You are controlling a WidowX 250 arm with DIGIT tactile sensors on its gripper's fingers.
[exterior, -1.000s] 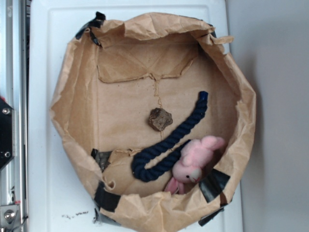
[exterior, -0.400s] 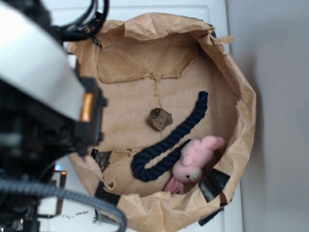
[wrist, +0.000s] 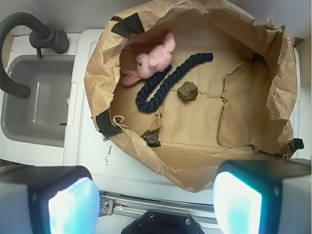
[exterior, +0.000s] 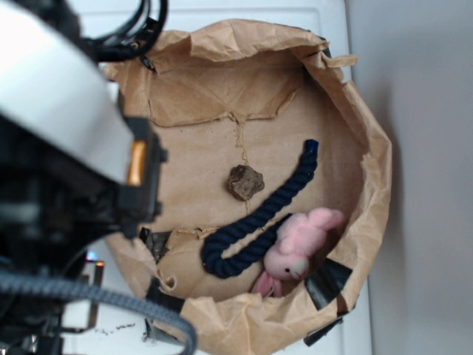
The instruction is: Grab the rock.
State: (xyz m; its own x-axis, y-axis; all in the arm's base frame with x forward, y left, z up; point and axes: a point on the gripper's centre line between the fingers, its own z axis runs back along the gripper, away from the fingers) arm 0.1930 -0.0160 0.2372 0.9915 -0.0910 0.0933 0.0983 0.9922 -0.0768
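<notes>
A white worktop [wrist: 87, 161] is carrying a wide basin of crumpled brown paper [exterior: 369, 140], patched with black tape; a grey sink [wrist: 36, 107] is sitting beside it. The rock [exterior: 244, 182], lumpy and brown-grey, is lying near the middle of the paper floor, just beside a twisted dark-blue rope [exterior: 259, 218]. A soft pink plush bunny [exterior: 299, 244] is resting at the rope's other side. The hand [wrist: 155, 195] is hanging wide open and empty above the basin's edge.
</notes>
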